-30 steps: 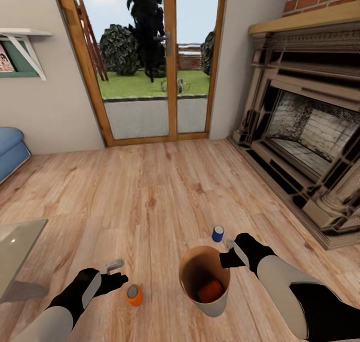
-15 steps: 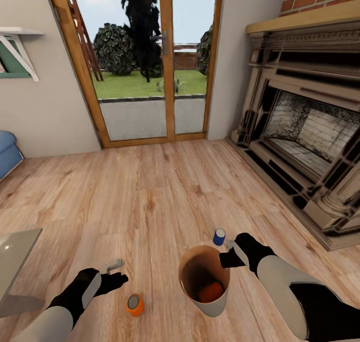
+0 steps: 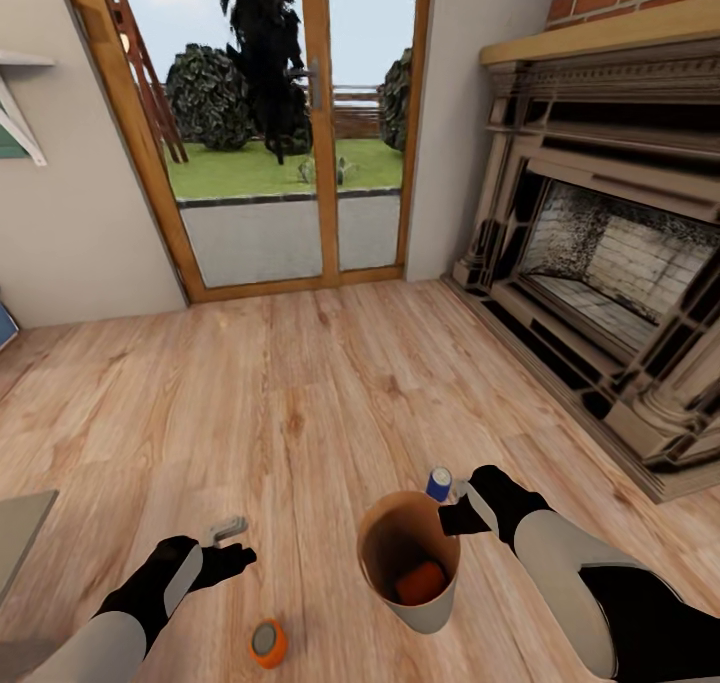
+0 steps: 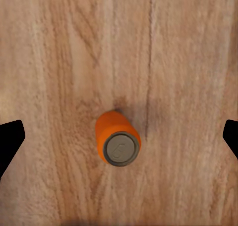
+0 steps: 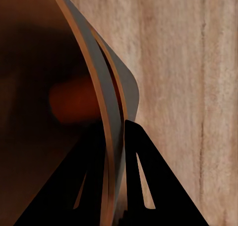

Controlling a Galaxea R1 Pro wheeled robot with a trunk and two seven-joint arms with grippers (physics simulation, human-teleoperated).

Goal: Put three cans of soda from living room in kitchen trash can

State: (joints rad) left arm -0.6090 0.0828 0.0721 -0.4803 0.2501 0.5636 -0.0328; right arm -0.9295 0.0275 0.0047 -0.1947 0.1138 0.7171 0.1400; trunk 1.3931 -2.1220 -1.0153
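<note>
Gripping the trash can [image 3: 410,603] rim, the right claw [image 3: 455,511] is clamped; the left claw [image 3: 232,543] hangs apart above an upright orange can [image 3: 267,643] on the floor [image 3: 300,403]; a blue can [image 3: 438,484] stands just beside the bin.

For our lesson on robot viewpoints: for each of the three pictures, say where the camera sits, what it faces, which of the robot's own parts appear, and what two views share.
Head view: from the robot's head, looking forward and down at the wooden floor, glass doors and fireplace; both arms appear.
Left wrist view: above the floor, looking down on the upright orange soda can; black fingertips at the picture's edges.
Right wrist view: at the grey, tan-lined trash can rim, fingers clamped on it.
Shared: head and left wrist views show the orange soda can; head and right wrist views, the trash can.
</note>
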